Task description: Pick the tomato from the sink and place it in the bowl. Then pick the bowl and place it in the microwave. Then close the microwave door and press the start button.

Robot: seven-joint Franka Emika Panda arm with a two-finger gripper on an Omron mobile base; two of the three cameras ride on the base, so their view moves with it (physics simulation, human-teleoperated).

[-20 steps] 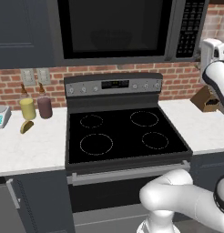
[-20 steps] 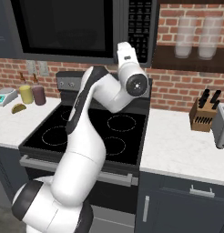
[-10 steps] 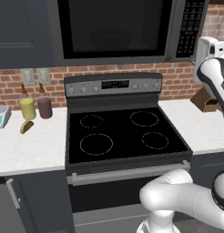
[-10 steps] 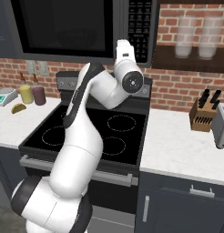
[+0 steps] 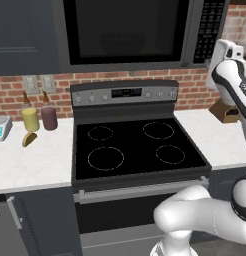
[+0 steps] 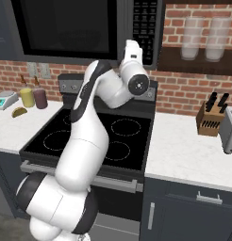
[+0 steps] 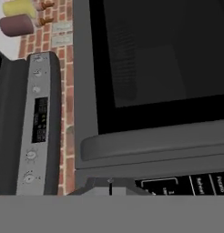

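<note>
The microwave [image 5: 130,30] hangs over the stove with its door [image 6: 66,26] closed, the black window [image 7: 159,50] dark. Behind the glass shows a faint ribbed shape, perhaps the bowl [image 5: 121,42]; the tomato is hidden and the sink is out of view. My white hand [image 5: 226,54] is raised in front of the right-side keypad [image 5: 211,25], just below and right of it; it also shows at the keypad's lower left [image 6: 132,51]. In the hand view the gripper [image 7: 110,186] sits shut with nothing in it, close under the door's lower edge, beside the keypad's labels [image 7: 196,182].
Below lies the black stove [image 5: 135,150] with four burner rings and a silver control panel [image 5: 126,93]. A yellow jar [image 5: 30,119], a maroon jar [image 5: 48,117] and a taco [image 5: 29,139] stand on the left counter. A knife block [image 6: 210,120] sits on the right counter.
The hand has crept slightly up and closer to the keypad, with the wrist turning a little. The microwave door has stayed closed.
</note>
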